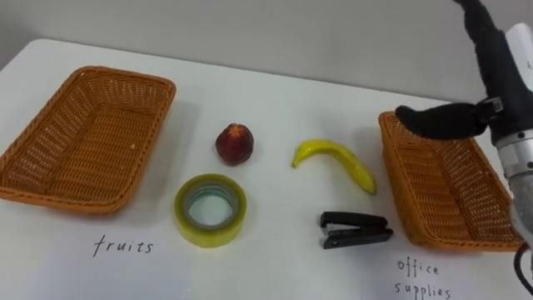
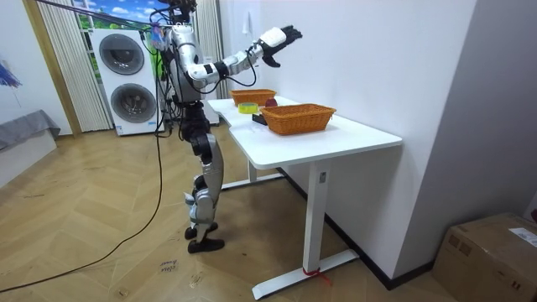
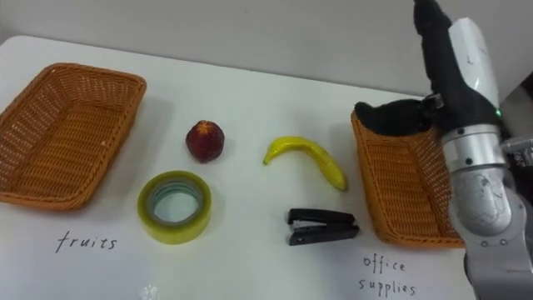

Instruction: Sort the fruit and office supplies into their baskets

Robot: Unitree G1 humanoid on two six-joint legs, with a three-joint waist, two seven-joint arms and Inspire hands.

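The robot stands at the near edge of a white tabletop point(image 1: 283, 96). Its right hand point(image 1: 441, 121) hangs in the air at 3 o'clock, above the far corner of the office-supplies basket point(image 1: 450, 196). Its dark fingers point(image 1: 416, 118) are loosely extended up toward 11 to 12 o'clock and grasp nothing.

Both wicker baskets are empty. The fruit basket point(image 1: 87, 137) sits at 9 o'clock, with a handwritten "fruits" label point(image 1: 123, 246) in front of it. An "office supplies" label point(image 1: 425, 279) lies before the other basket.

All four items lie on the tabletop between the baskets:
- A red fruit point(image 1: 235, 143) is at 11 o'clock of the centre.
- A yellow tape roll point(image 1: 210, 236) is at 7 o'clock.
- A banana point(image 1: 337, 158) is at 2 o'clock.
- A black stapler point(image 1: 354, 230) is at 5 o'clock, near the right basket's front corner.
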